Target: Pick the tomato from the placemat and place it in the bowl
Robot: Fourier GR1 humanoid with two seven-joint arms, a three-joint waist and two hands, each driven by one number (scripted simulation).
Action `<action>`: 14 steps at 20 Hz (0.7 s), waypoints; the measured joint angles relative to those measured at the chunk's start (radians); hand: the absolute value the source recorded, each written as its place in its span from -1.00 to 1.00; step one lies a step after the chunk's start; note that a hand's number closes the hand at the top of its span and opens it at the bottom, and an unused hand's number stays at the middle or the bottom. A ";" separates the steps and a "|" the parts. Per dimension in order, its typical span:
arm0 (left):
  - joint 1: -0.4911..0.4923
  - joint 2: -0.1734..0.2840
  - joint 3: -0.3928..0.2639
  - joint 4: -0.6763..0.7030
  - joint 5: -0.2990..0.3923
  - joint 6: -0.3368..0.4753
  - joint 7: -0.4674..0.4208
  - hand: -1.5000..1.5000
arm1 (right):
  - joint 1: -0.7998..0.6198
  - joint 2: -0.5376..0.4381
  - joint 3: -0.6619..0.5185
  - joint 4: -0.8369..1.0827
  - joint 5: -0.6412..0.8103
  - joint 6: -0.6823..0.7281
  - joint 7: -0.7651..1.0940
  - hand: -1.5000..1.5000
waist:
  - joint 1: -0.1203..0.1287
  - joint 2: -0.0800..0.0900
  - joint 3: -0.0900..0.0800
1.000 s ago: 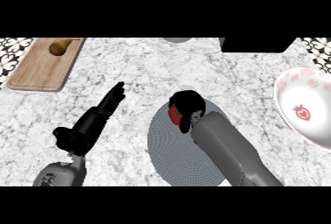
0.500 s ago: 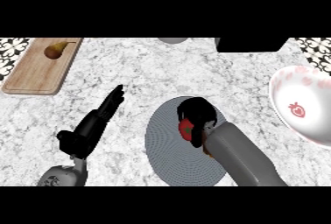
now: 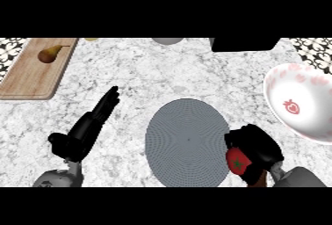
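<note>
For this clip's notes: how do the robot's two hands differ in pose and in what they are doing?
The left hand lies with straight fingers over the bare counter, holding nothing; the right hand is curled round the red tomato. The left hand shows left of the grey placemat; the right hand is at the placemat's right edge, nearer the bowl. Both are black and come in from the lower edge on grey forearms.

The marbled desk (image 3: 168, 74) is carrying a grey placemat (image 3: 186, 143) between both hands' fingers. A wooden board (image 3: 35, 72) and a white bowl (image 3: 301, 103) are lying beyond them.
</note>
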 measured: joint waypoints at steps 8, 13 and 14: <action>-0.006 -0.003 0.000 -0.013 -0.003 -0.001 0.018 0.00 | 0.167 -0.119 -0.211 -0.349 -0.076 -0.157 0.022 1.00 | 0.000 0.003 0.000; -0.002 -0.005 -0.002 -0.020 0.001 -0.009 0.012 0.00 | 0.210 -0.094 -0.372 -0.503 -0.254 -0.184 0.042 1.00 | 0.012 0.006 0.000; -0.012 -0.005 0.001 -0.012 0.002 -0.012 0.012 0.00 | 0.222 -0.094 -0.411 -0.517 -0.294 -0.183 0.038 1.00 | 0.014 0.007 0.000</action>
